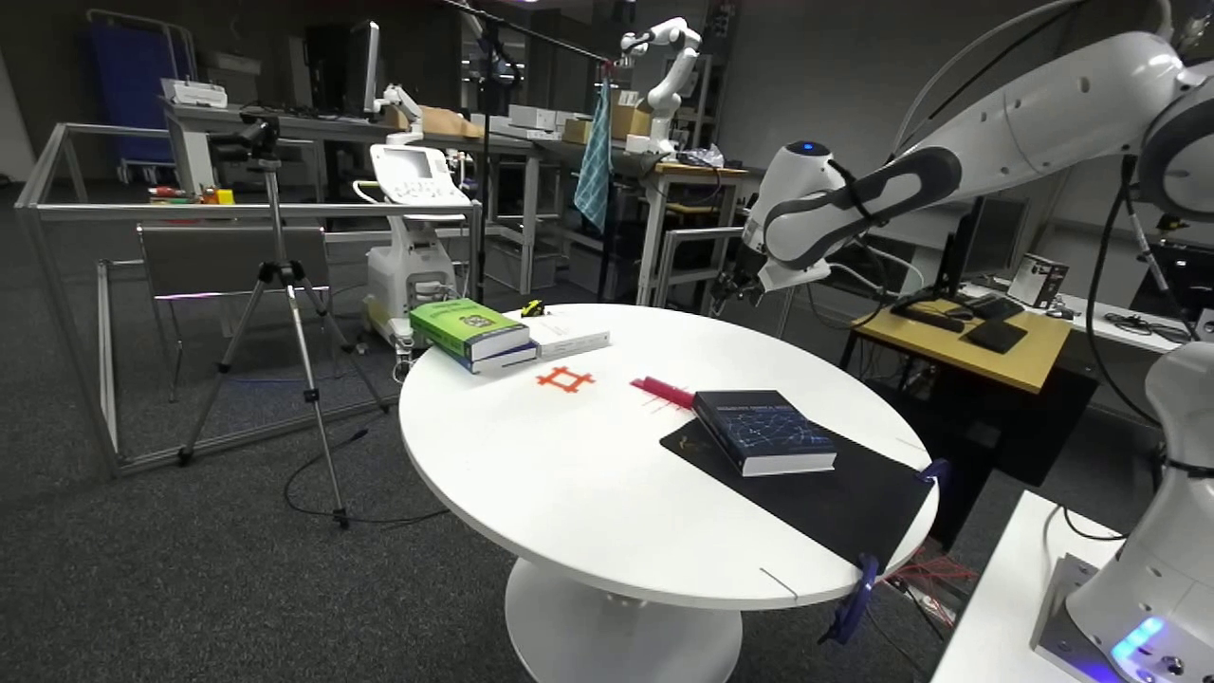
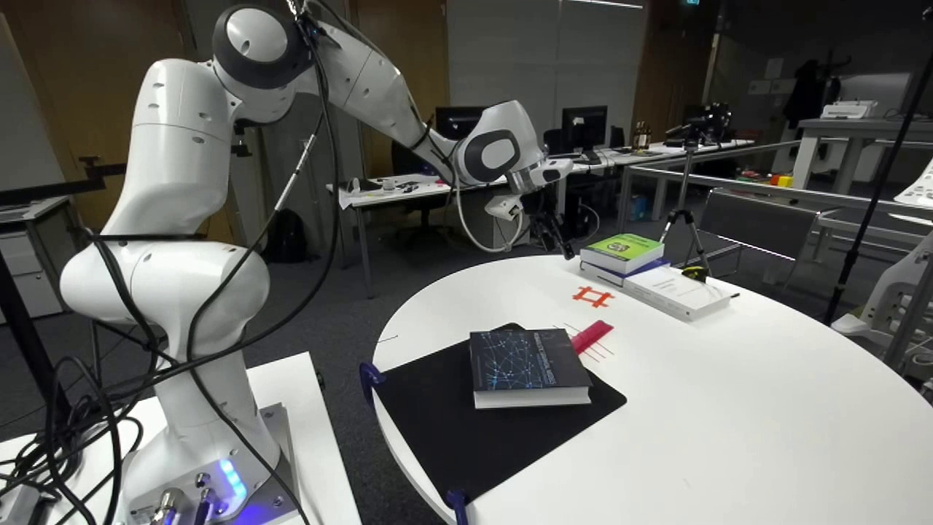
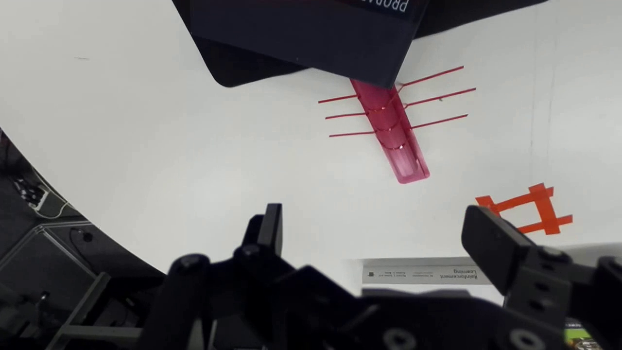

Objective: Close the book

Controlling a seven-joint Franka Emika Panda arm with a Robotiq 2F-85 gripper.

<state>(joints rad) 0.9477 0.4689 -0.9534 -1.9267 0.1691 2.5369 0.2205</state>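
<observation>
The book (image 1: 763, 424) is dark, with a blue line pattern and white page edges (image 2: 532, 397). It lies flat with its cover down over the pages, on a black mat, as both exterior views show. In the wrist view only part of the book (image 3: 301, 36) shows at the top, and the rest is cut off. My gripper (image 3: 371, 213) is open with nothing between its fingers, which are spread wide. An exterior view shows the gripper (image 1: 738, 292) in the air above the far side of the table, well apart from the book.
The black mat (image 2: 452, 437) is clamped at the edge of the round white table (image 1: 588, 474). A pink holder (image 3: 388, 131) with red strips touches or lies just under the book's corner. Orange tape (image 1: 566, 379) marks the tabletop. Green (image 1: 469, 327) and white books (image 2: 678, 292) lie stacked beyond.
</observation>
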